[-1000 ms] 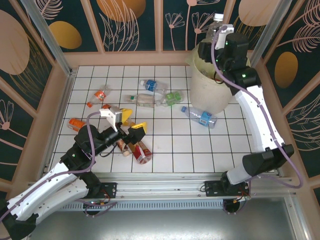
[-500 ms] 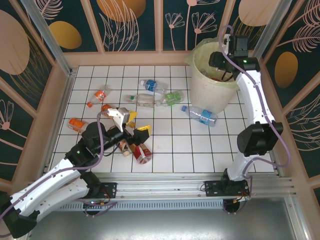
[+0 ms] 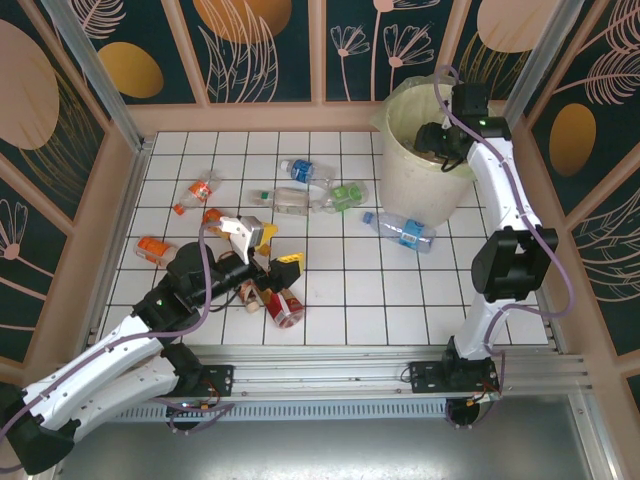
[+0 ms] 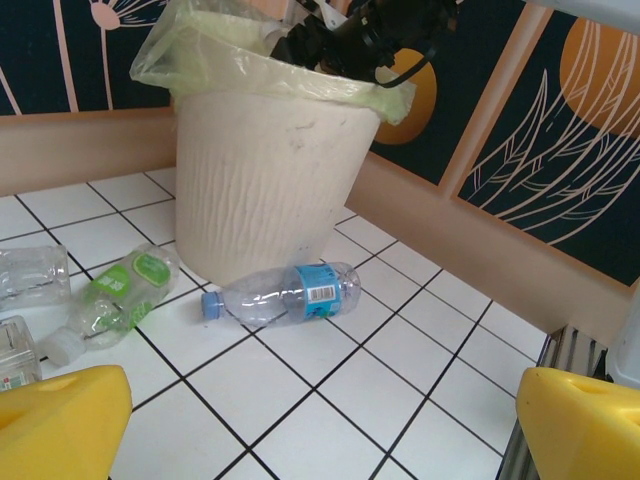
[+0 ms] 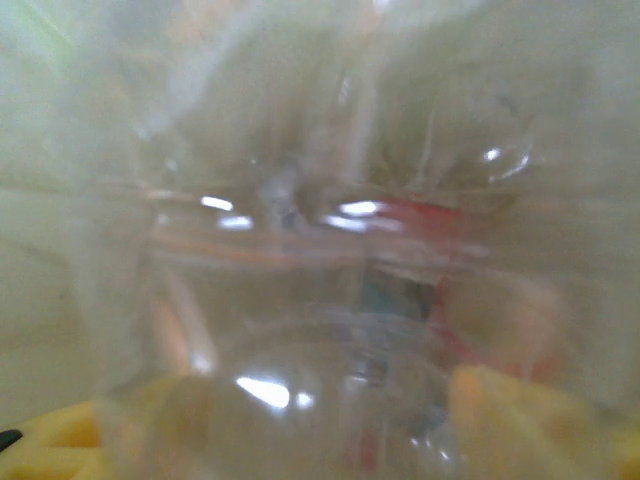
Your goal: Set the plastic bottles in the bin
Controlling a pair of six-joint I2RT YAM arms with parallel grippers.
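Note:
The bin (image 3: 425, 180) is a cream bucket with a pale green liner at the back right, and it also shows in the left wrist view (image 4: 260, 180). My right gripper (image 3: 437, 138) reaches down inside its mouth. A blurred clear plastic bottle (image 5: 320, 300) lies between its yellow fingers (image 5: 510, 410), and whether they grip it is unclear. My left gripper (image 3: 272, 246) hangs open and empty over the tiles, fingers (image 4: 60, 425) wide apart. Ahead of it lie a blue-labelled bottle (image 4: 290, 293) beside the bin's foot and a green-labelled bottle (image 4: 120, 295).
More bottles lie on the white tiled floor: a clear one (image 3: 285, 200), a blue-capped one (image 3: 305, 172), two orange ones (image 3: 197, 190) (image 3: 152, 250), and brown and red ones (image 3: 275, 298) under my left arm. Wooden walls (image 3: 250, 118) enclose the floor.
My right arm has brought the clear bottle from above the bin's rim down into the bin. My left gripper has shifted slightly right and stays open.

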